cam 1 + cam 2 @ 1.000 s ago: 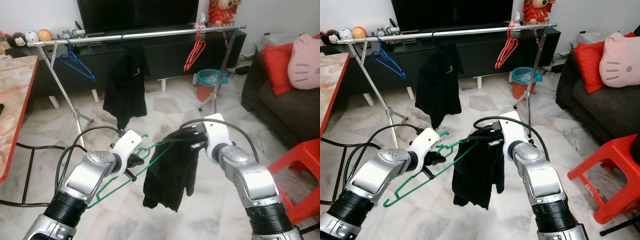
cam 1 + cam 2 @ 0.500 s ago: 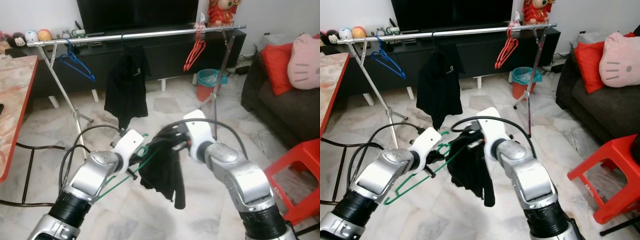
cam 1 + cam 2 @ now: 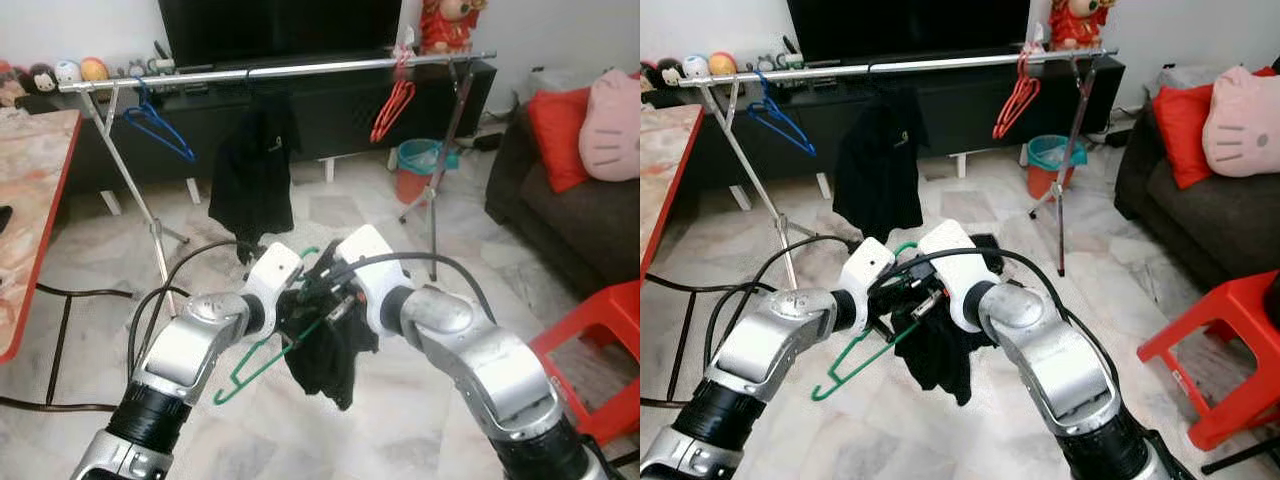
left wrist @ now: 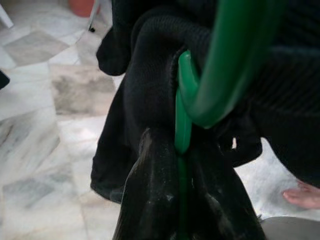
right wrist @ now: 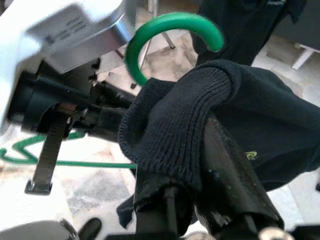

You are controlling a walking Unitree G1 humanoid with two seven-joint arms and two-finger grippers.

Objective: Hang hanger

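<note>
My left gripper [image 3: 292, 300] is shut on the neck of a green hanger [image 3: 262, 362], low in front of me. Its hook [image 5: 165, 25] curls upward, and in the left wrist view the green hanger [image 4: 200, 85] runs between the black fingers [image 4: 150, 200]. My right gripper [image 3: 330, 284] presses in against the left one, shut on a bunched black garment [image 3: 322, 355]. That black garment [image 5: 200, 100] drapes over the right fingers [image 5: 230, 175] and wraps the hanger's neck. A silver clothes rail [image 3: 300, 68] stands beyond, well apart from both grippers.
On the rail hang a blue hanger [image 3: 155, 125], a black shirt [image 3: 255, 165] and red hangers [image 3: 392, 105]. A teal-lined bin [image 3: 415, 165] sits behind the rack's right leg. A sofa [image 3: 570, 210] and red stool [image 3: 600, 370] are on the right, a red-edged table [image 3: 30, 200] on the left.
My right gripper has swung left with the black garment until it meets the left gripper. The garment, hanging long before, is now bunched around the hanger's neck.
</note>
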